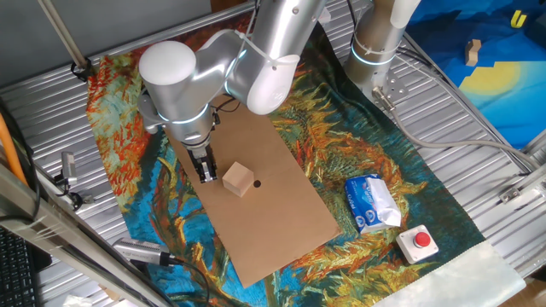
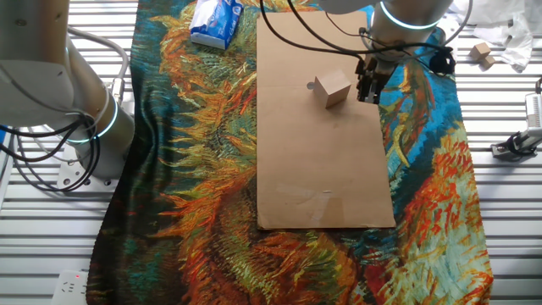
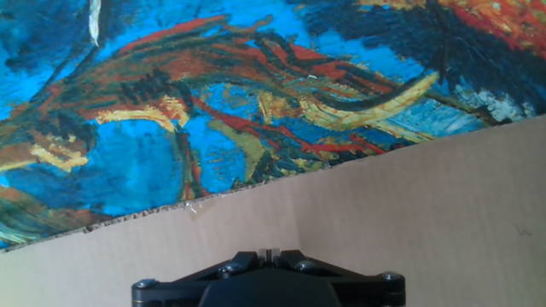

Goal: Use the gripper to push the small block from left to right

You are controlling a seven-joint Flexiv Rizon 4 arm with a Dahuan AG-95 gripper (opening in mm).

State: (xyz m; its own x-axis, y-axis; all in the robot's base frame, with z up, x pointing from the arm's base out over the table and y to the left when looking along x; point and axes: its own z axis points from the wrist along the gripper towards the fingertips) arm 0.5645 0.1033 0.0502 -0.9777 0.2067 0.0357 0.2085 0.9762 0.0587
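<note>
The small block (image 1: 239,179) is a light-tan wooden cube on the brown board (image 1: 281,213), next to a small dark hole. It also shows in the other fixed view (image 2: 334,87). My gripper (image 1: 206,170) hangs low over the board just left of the block, a small gap apart; in the other fixed view my gripper (image 2: 367,89) stands to the block's right. Its black fingers are closed together with nothing between them. In the hand view only the gripper's black base (image 3: 269,281) shows above bare board; the block is out of that view.
The board lies on a colourful painted cloth (image 1: 128,128). A blue-white tissue pack (image 1: 372,203) and a red-button box (image 1: 419,242) lie to the right. A second upright arm (image 1: 380,43) stands at the back. A distant small wooden piece (image 1: 473,51) lies on blue.
</note>
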